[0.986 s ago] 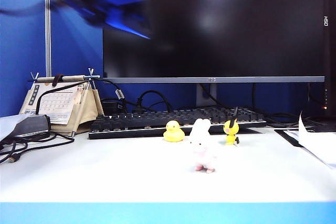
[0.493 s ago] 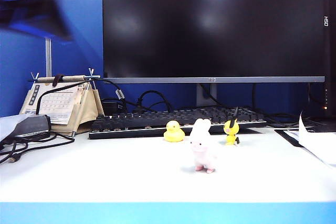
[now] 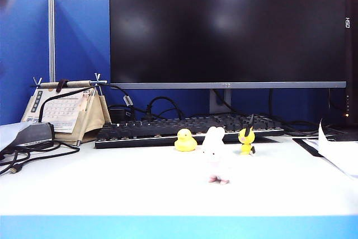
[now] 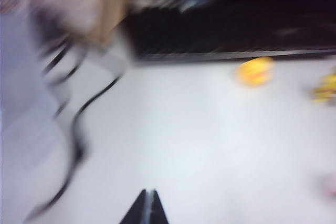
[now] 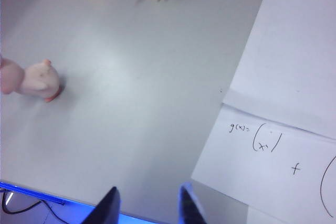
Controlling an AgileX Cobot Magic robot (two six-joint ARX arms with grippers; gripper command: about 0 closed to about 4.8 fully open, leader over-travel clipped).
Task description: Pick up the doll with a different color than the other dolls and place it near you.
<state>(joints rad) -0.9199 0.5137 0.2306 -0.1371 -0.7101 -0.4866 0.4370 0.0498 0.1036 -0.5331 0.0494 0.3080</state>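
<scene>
Hovering over bare tabletop (image 4: pixel 199 145), left claw (image 4: pixel 146 208) pinched fully together, empty, view blurred. Right claw (image 5: pixel 147 205) parted, holding nothing, above tabletop edge beside handwritten paper (image 5: pixel 294 103). Pale pink-white rabbit doll (image 3: pixel 214 155) standing free on tabletop, in front of keyboard (image 3: pixel 184 128), nearer the front edge than yellow duck (image 3: pixel 185 140) and yellow black-eared figurine (image 3: pixel 246 140), both just before keyboard.
</scene>
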